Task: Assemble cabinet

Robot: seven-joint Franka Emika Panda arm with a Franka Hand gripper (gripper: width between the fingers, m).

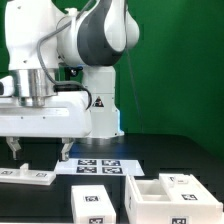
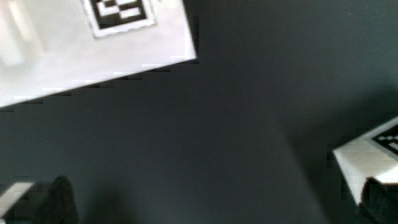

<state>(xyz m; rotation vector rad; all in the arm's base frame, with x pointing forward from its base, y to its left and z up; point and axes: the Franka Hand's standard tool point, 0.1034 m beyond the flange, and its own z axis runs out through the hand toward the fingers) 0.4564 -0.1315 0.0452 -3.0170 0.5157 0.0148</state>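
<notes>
My gripper (image 1: 40, 152) hangs over the black table at the exterior view's left, jaws wide apart and empty; in the wrist view (image 2: 214, 205) only dark table shows between the fingertips (image 2: 54, 200). The open white cabinet box (image 1: 165, 193) with tags stands at the front right of the exterior view. A smaller white tagged block (image 1: 92, 203) stands to its left. A flat white tagged panel (image 1: 25, 177) lies at the front left, below the gripper. A white part's corner (image 2: 379, 152) shows by one finger in the wrist view.
The marker board (image 1: 97, 165) lies flat on the table behind the parts, just right of the gripper; the flat panel's corner with a tag shows in the wrist view (image 2: 89, 55). The arm's white base (image 1: 100, 105) stands behind it before a green backdrop.
</notes>
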